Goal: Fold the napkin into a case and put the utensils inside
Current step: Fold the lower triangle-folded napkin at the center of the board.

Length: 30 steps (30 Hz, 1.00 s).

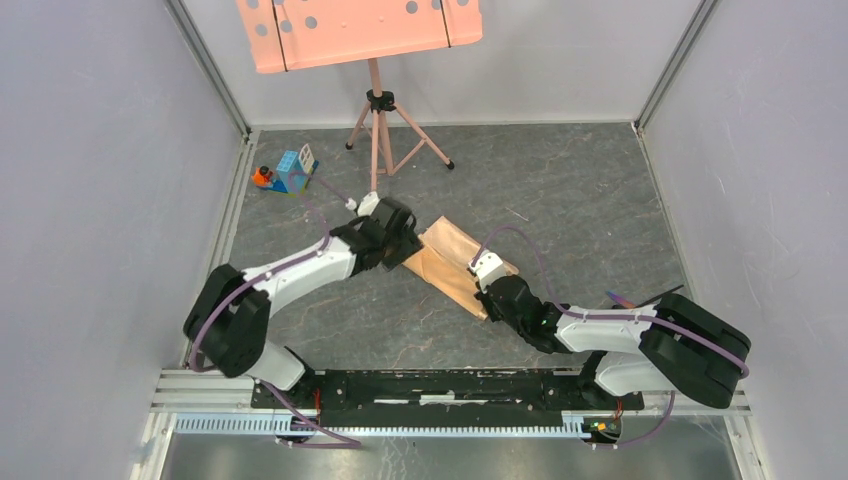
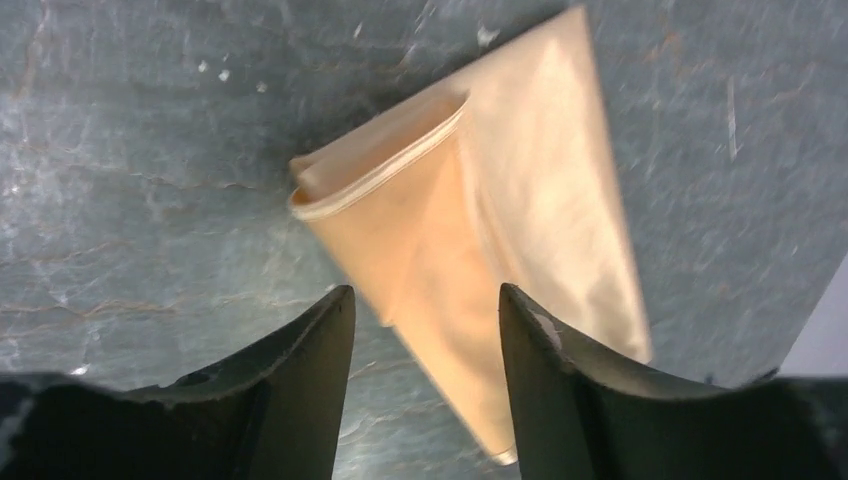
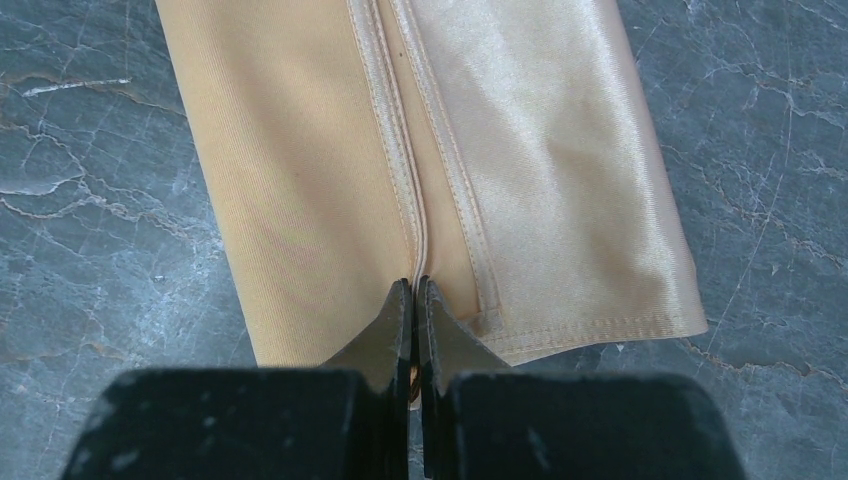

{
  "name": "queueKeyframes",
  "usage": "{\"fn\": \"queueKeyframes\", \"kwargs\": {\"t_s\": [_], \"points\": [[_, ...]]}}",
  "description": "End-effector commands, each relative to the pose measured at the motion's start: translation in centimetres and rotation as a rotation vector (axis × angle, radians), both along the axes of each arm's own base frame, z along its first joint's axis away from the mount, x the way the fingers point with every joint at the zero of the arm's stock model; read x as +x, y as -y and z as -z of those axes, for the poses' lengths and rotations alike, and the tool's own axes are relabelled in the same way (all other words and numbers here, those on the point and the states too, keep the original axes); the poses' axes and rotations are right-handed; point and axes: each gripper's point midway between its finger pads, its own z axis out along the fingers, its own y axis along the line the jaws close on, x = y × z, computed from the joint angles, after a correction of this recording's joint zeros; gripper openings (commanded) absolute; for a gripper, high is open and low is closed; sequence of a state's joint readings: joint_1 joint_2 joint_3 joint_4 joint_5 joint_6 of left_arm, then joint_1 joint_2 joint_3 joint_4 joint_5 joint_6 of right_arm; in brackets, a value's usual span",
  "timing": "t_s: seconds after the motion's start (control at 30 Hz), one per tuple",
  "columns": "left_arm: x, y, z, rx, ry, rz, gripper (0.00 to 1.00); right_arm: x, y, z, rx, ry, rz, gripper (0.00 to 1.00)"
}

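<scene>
The napkin [image 1: 450, 260] lies on the grey table, folded into a narrow peach-tan oblong that runs diagonally between the two arms. My left gripper [image 1: 400, 235] hovers open over its far-left end; in the left wrist view the napkin [image 2: 520, 200] passes under the gap of the gripper [image 2: 425, 290], with nothing held. My right gripper [image 1: 487, 285] sits at the near end. Its jaws [image 3: 414, 282] are shut on the hemmed edge where two flaps of the napkin [image 3: 300, 150] meet. A slim dark piece [image 1: 645, 294] pokes out behind the right arm; I cannot tell if it is a utensil.
A pink tripod music stand [image 1: 377, 110] with a salmon perforated tray [image 1: 360, 35] stands at the back. A small coloured toy block set [image 1: 290, 172] sits at the far left. Grey walls enclose the table on the left, right and back.
</scene>
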<state>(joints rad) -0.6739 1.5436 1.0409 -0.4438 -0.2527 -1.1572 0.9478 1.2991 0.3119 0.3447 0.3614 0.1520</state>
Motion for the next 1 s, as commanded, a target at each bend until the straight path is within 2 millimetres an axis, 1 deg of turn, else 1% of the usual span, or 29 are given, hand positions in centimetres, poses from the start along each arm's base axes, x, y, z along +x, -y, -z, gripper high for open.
{"fn": "queueKeyframes", "kwargs": {"t_s": [0.0, 0.03, 0.17, 0.27, 0.4, 0.47, 0.57, 0.67, 0.73, 0.8, 0.87, 0.9, 0.93, 0.97], "points": [[-0.2, 1.8, -2.0, -0.159, 0.237, 0.183, 0.54, 0.2, -0.2, -0.1, 0.005, -0.005, 0.001, 0.0], [0.0, 1.8, -2.5, -0.187, 0.276, 0.189, 0.47, 0.2, -0.3, -0.2, 0.007, -0.008, 0.002, 0.0], [0.5, 1.5, -1.2, -0.222, 0.288, 0.212, 0.21, 0.3, -0.5, -0.5, 0.009, -0.014, 0.002, 0.06], [1.3, 1.7, -0.5, -0.27, 0.296, 0.21, 0.12, 0.3, -0.7, -0.7, 0.006, -0.017, 0.001, 0.1], [2.1, 1.9, 0.5, -0.313, 0.31, 0.22, 0.08, 0.3, -0.7, -0.8, 0.007, -0.019, 0.002, 0.1], [2.7, 2.2, 0.6, -0.325, 0.331, 0.232, 0.07, 0.3, -0.6, -0.8, 0.005, -0.02, 0.004, 0.1], [3.1, 1.9, 2.1, -0.317, 0.304, 0.229, 0.04, 0.3, -0.7, -0.8, -0.001, -0.022, 0.001, 0.12], [2.9, 1.3, 3.8, -0.302, 0.262, 0.207, 0.03, 0.8, -1.2, -2.0, -0.005, -0.015, -0.004, 0.18], [2.7, 0.8, 5.0, -0.285, 0.233, 0.194, 0.02, 1.4, -2.1, -3.4, -0.003, -0.001, -0.016, 0.26], [2.5, 0.4, 5.7, -0.276, 0.217, 0.186, 0.02, 2.2, -3.1, -5.1, 0.014, 0.011, -0.027, 0.36], [2.5, 0.1, 6.1, -0.27, 0.209, 0.18, 0.02, 2.8, -4.7, -6.5, 0.05, 0.009, -0.061, 0.43], [2.5, 0.0, 6.2, -0.269, 0.205, 0.177, 0.02, 2.9, -6.1, -7.1, 0.088, -0.002, -0.106, 0.47], [2.5, -0.1, 6.3, -0.268, 0.202, 0.175, 0.02, 3.0, -7.3, -7.2, 0.119, -0.021, -0.146, 0.51], [2.4, -0.1, 6.4, -0.27, 0.198, 0.179, 0.02, 2.8, -9.3, -7.8, 0.184, -0.05, -0.221, 0.57]]}}
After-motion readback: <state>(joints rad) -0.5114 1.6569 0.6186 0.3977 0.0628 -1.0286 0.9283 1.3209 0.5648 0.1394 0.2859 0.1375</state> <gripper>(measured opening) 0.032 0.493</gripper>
